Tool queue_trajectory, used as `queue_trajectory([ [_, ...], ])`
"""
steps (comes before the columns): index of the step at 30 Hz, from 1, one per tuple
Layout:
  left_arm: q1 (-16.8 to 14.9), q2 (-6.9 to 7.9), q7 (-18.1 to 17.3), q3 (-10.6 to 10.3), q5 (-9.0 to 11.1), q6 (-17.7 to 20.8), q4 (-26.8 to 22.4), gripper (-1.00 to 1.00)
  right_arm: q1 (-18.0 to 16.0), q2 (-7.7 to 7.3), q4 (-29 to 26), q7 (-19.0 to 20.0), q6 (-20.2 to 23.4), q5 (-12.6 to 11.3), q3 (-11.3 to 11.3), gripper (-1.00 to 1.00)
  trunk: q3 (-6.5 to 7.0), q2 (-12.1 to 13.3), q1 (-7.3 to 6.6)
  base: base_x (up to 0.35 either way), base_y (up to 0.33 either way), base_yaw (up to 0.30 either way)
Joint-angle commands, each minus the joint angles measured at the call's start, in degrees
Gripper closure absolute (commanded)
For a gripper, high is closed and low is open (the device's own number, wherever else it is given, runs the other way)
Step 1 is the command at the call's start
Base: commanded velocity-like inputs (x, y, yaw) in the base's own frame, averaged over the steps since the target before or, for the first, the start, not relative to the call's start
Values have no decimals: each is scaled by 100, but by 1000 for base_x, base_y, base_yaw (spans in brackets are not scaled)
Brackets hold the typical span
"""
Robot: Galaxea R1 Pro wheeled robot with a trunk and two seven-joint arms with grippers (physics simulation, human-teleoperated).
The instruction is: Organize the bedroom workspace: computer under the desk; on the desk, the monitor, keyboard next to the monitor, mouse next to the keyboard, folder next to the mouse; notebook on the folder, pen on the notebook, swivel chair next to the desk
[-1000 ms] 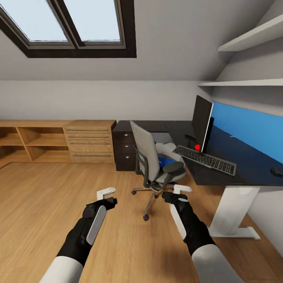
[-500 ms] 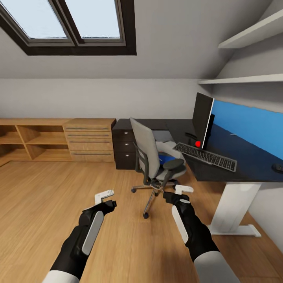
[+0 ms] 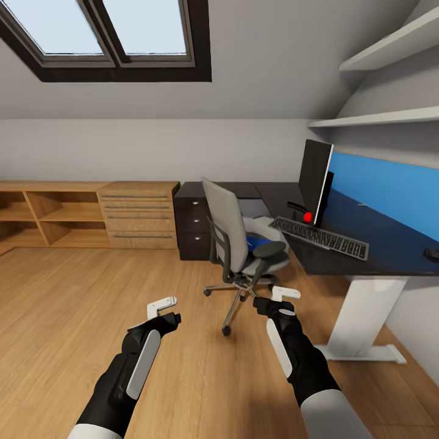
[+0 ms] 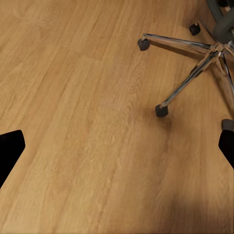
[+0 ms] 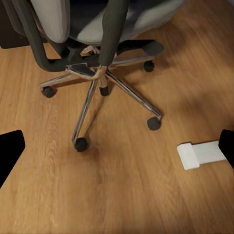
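Both grippers, left (image 3: 163, 308) and right (image 3: 281, 300), hang with fingers spread and nothing between them, above the wooden floor (image 3: 73, 305). Against a second ago the view has tilted slightly down, so the robot seems on approach. The folder (image 3: 261, 241) waits on the swivel chair (image 3: 235, 244), beside the worktop (image 3: 366, 235) carrying monitor (image 3: 315, 180) and keyboard (image 3: 319, 237).

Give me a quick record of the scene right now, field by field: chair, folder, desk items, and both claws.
chair: grey swivel chair on the wood floor beside the desk, back toward the robot
folder: blue folder lying on the chair seat
desk items: monitor upright, keyboard in front of it, mouse near the right edge
left claw: open, empty, above the floor
right claw: open, empty, near the chair base
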Motion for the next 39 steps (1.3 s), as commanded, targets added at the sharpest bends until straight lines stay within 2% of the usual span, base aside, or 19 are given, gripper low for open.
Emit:
queue_trajectory([
  [1, -4, 3, 57, -7, 62, 12, -6, -100, -4, 0, -9, -54, 13, -59, 9, -100, -24, -44, 22, 0, 0, 0],
  [32, 30, -4, 54, -7, 65, 13, -13, -100, -4, 0, -18, -50, 5, -64, 19, -100, -581, -1288, 703, 0, 0, 0],
  [39, 32, -4, 54, -7, 65, 13, -13, -100, -4, 0, -29, -45, -3, -59, 188, -100, -707, -1569, 856, 0, 0, 0],
])
